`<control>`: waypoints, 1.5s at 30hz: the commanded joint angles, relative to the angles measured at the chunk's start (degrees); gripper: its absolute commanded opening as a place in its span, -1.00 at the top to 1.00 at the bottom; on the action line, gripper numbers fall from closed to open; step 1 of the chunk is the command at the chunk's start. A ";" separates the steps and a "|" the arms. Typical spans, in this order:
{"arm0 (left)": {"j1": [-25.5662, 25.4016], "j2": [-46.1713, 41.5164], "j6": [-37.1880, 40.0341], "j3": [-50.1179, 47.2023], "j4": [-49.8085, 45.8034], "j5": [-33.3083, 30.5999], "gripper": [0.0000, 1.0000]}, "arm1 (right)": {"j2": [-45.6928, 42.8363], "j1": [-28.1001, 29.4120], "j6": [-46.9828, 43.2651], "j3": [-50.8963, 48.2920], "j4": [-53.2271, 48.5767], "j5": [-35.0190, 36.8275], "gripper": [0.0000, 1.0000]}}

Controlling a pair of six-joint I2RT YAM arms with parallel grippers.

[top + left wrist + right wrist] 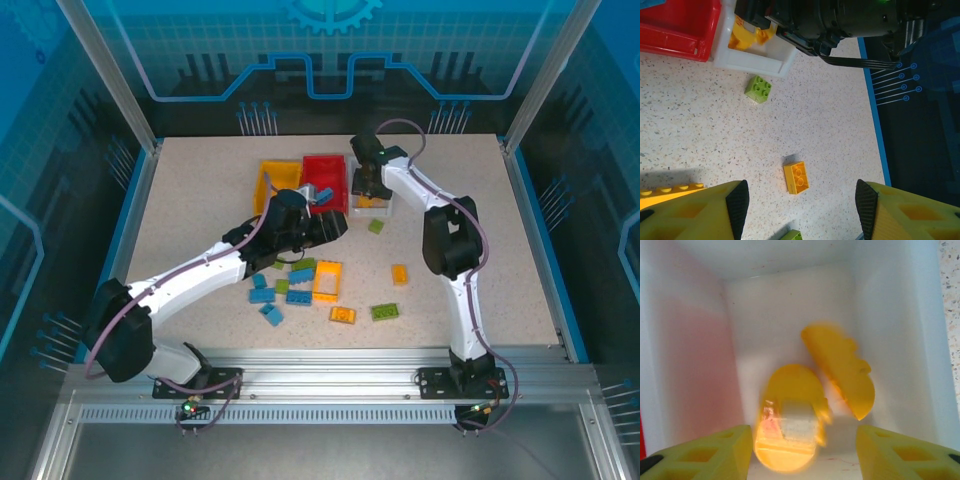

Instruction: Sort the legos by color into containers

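Legos [298, 296] are lying scattered over the middle of the table [180, 220], toward its near edge. They are blue, green and orange-yellow bricks in a loose cluster. One green brick [758, 89] is sitting apart from them, just beside the white bin [752, 57]. One orange-yellow brick [796, 177] is lying alone on the side of the cluster toward the right edge.

The three containers are standing in a row near the far edge: the yellow bin [268, 178] on the left, the red bin [325, 175] in the middle and the white bin on the right, side by side.

The left claw [802, 202] is hovering over bare tabletop between the cluster and the bins. Its fingers are standing wide apart and are gripping nothing.

The right claw [802, 455] is hanging directly over the white bin, pointing down into it with its fingers spread. Two orange-yellow pieces [840, 370] are lying inside the bin, both blurred. The nearer one is showing in the gap between the fingers, and the right finger is standing clear of it.
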 commanded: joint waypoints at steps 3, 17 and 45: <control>0.44 -1.60 2.10 0.76 -2.24 -1.03 -0.24 | -3.85 0.36 -1.84 2.35 -2.15 0.38 -0.39; -2.73 20.42 12.70 16.44 -3.89 0.98 -0.24 | -43.29 2.26 -4.98 -34.03 12.68 -0.06 -0.33; -6.85 53.32 29.51 42.60 -8.99 -21.47 -0.43 | -88.61 0.46 3.20 -71.36 10.31 -15.50 -0.55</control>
